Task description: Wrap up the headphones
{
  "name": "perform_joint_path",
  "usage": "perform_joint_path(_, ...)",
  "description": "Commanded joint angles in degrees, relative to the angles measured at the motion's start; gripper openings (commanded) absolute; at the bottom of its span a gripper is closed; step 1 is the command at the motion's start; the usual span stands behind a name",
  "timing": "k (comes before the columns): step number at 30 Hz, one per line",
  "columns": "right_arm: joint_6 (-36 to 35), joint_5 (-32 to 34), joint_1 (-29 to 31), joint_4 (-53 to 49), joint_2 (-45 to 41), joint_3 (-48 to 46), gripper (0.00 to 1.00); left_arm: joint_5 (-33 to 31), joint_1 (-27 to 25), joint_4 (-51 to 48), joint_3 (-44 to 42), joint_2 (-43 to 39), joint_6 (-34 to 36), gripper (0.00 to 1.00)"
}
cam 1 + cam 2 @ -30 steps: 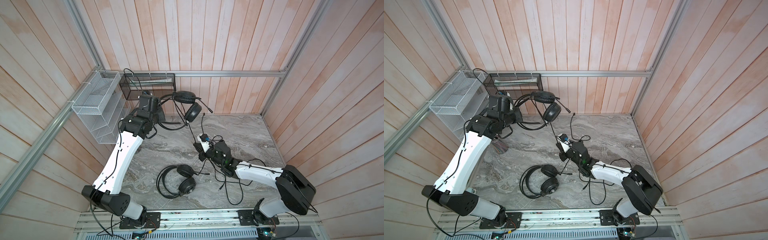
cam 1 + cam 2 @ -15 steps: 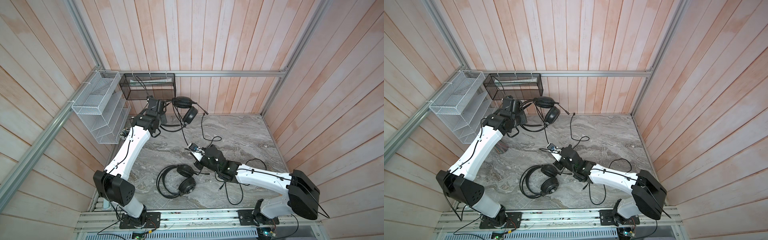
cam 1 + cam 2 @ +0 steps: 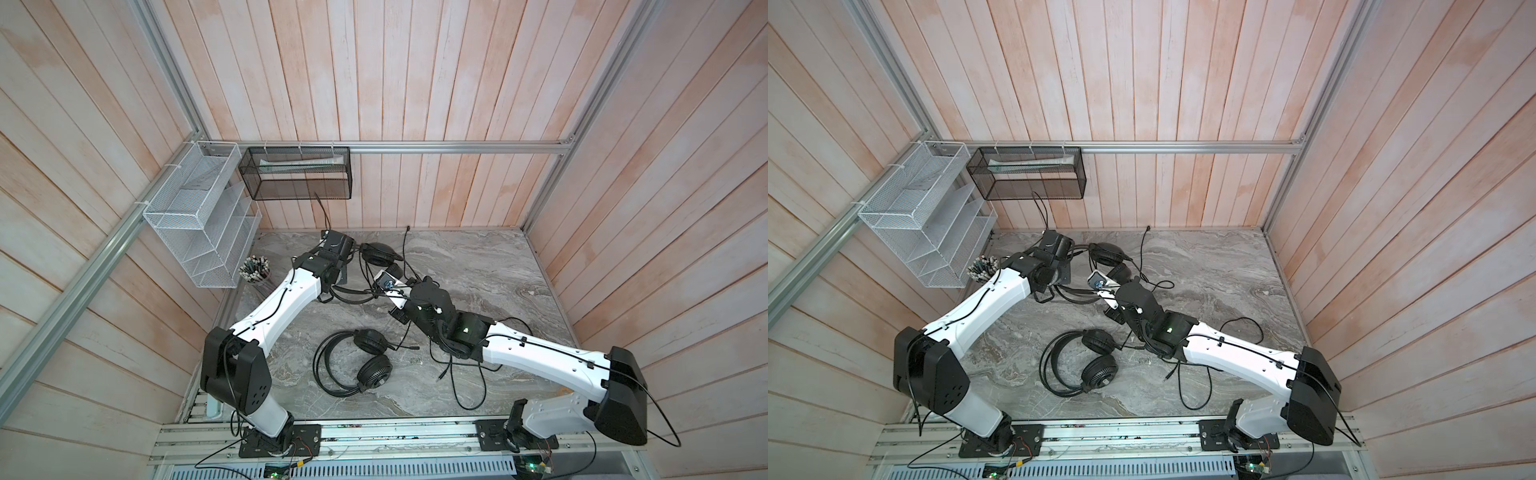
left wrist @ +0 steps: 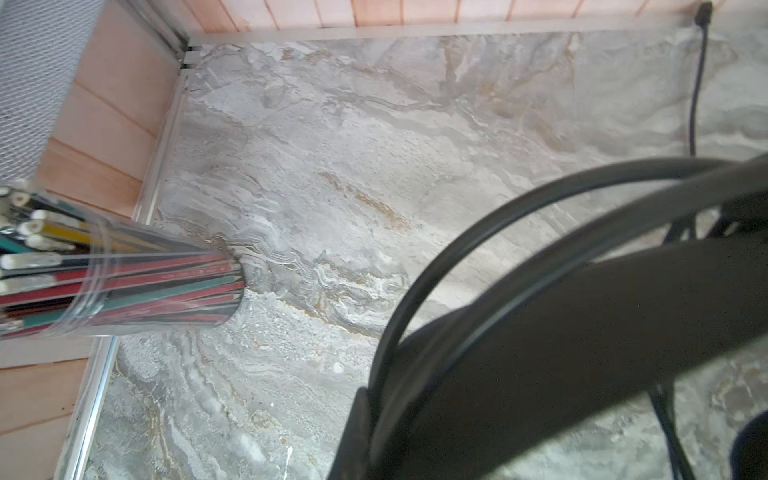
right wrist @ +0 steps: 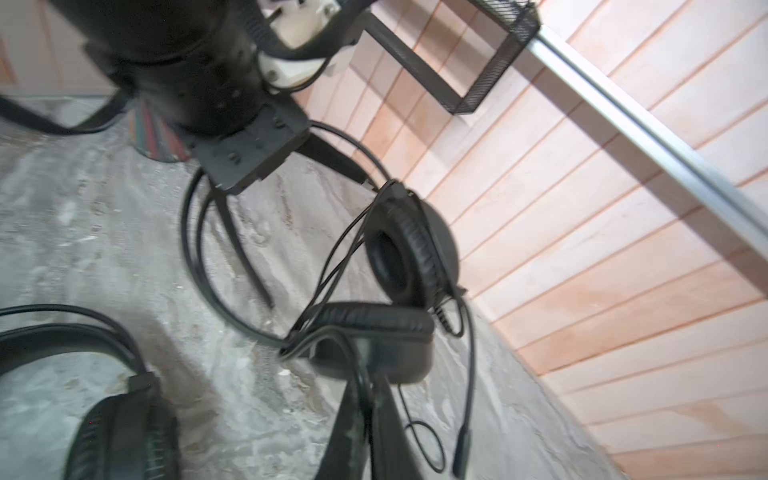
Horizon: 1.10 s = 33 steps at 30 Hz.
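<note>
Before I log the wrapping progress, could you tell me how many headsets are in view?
2. The rear headset is at the back of the table, left of centre; the front headset lies flat nearer the front edge. None looks hidden.

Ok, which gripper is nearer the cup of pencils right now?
Left. The left gripper is a short way from the pencil cup, gripping the rear headset's headband. The right gripper is farther along the table, by that headset's earcups, pinching its cable.
</note>
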Motion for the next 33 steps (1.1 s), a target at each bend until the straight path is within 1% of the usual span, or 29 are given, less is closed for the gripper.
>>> perform_joint_path(1, -5.47, 10.61, 0.22, 4.71, 1.29, 2.96, 0.0, -0.05, -1.19, 1.88, -2.17, -2.33, 0.76, 0.0)
perform_joint_path(3, -6.97, 12.45, 0.25, 6.62, 2.08, 3.43, 0.0, 0.76, -2.02, 1.83, -3.66, -2.93, 1.09, 0.0)
perform_joint_path(6, -8.52, 12.8, 0.19, 9.29, 3.01, 4.52, 0.0, 3.01, -2.82, 2.03, -5.36, -3.46, 1.55, 0.0)
perform_joint_path(12, -12.21, 13.54, -0.12, 15.77, 5.96, 5.68, 0.13, 6.39, -3.72, 2.66, -8.15, -4.77, 1.64, 0.0)
perform_joint_path(16, -12.64, 12.84, -1.09, 16.48, 8.07, 7.18, 0.15, 8.44, -3.76, 3.17, -9.41, -5.76, 1.6, 0.0)
perform_joint_path(20, -13.59, 12.45, -1.28, 17.32, 8.47, 7.57, 0.22, 9.58, -3.82, 3.91, -10.92, -7.31, 1.88, 0.0)
perform_joint_path(22, -13.75, 12.49, -1.47, 17.62, 8.25, 7.65, 0.23, 10.33, -3.78, 4.18, -11.6, -8.06, 2.02, 0.0)
perform_joint_path(24, -12.8, 11.83, -1.95, 17.7, 7.67, 7.59, 0.24, 10.62, -3.82, 4.42, -12.08, -8.6, 1.94, 0.0)
perform_joint_path(27, -10.12, 9.14, -2.67, 16.7, 6.18, 6.57, 0.27, 11.05, -3.73, 4.51, -12.14, -9.86, 1.55, 0.0)
perform_joint_path(30, -8.24, 6.64, -2.98, 15.56, 5.34, 5.46, 0.27, 12.99, -3.73, 4.98, -11.82, -11.39, 1.25, 0.0)
perform_joint_path(33, -5.09, 5.76, -3.36, 12.67, 4.62, 5.89, 0.28, 15.11, -3.73, 4.46, -10.68, -12.02, 0.83, 0.0)
